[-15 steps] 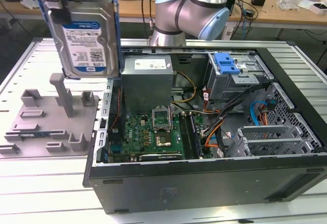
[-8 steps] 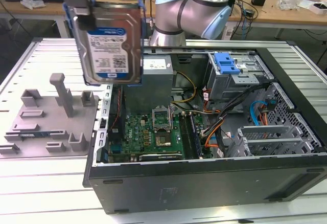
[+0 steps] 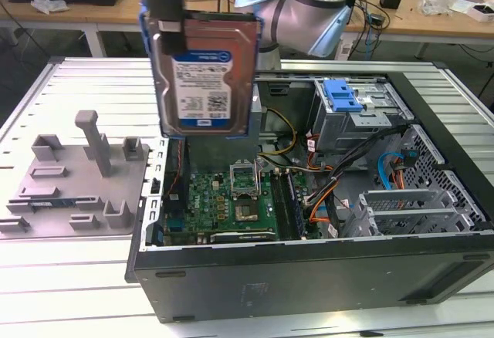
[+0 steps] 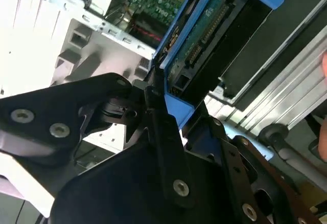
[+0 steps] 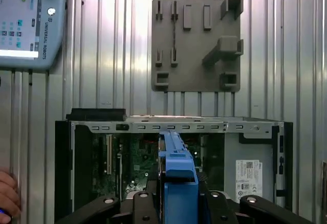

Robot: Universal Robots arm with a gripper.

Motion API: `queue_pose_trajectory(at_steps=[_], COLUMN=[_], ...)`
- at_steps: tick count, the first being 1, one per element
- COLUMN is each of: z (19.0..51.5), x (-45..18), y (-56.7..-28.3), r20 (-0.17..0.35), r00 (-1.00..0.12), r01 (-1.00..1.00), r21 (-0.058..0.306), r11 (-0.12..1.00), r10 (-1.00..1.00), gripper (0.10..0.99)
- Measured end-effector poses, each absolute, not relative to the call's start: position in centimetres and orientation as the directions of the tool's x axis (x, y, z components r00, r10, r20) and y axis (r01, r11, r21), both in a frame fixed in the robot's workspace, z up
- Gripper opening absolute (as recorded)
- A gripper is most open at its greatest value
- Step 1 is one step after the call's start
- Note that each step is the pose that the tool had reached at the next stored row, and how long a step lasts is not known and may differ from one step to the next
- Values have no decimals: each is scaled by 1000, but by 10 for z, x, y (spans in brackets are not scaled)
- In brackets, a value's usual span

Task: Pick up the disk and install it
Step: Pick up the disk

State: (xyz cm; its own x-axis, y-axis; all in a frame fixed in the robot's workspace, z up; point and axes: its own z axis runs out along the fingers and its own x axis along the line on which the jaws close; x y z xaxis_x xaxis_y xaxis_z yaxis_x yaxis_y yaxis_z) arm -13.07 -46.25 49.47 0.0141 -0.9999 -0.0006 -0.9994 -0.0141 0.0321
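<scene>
The disk hangs upright in the air above the open computer case, its white-and-blue label facing the exterior view and its blue bracket along the edges. My gripper is shut on the disk's upper end, with one black finger over its edge on the exterior view's left. In the second wrist view the black fingers clamp the blue bracket of the disk, whose connector side shows. In the first wrist view the disk appears edge-on between my gripper and the case below.
A drive cage with a blue latch sits at the case's far right corner. A grey fixture plate lies left of the case. A teach pendant rests on the slatted table, and a person's hand is nearby.
</scene>
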Motion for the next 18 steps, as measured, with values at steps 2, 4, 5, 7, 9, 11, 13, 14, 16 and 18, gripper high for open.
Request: queue_pose_trajectory(at_steps=[2,4,5,7,9,11,13,14,16,18], z=[495,495,495,495,495,495,495,495,495,495], x=[-116,-98,-92,-82,-67,-50,-40,-33,-17,-7], y=[-467,-474,-476,-480,-485,-491,-494,-496,-501,-504], r20=[-1,-1,-1,-1,-1,-1,-1,-1,-1,-1], r00=[14,14,14,14,14,14,14,14,14,14], r01=[-999,-999,-999,-999,-999,-999,-999,-999,-999,-999], r21=[32,32,32,32,32,32,32,32,32,32], r11=[-14,-14,-14,-14,-14,-14,-14,-14,-14,-14], r10=[-1000,-1000,-1000,-1000,-1000,-1000,-1000,-1000,-1000,-1000], gripper=[369,369,369,369,369,369,369,369,369,369])
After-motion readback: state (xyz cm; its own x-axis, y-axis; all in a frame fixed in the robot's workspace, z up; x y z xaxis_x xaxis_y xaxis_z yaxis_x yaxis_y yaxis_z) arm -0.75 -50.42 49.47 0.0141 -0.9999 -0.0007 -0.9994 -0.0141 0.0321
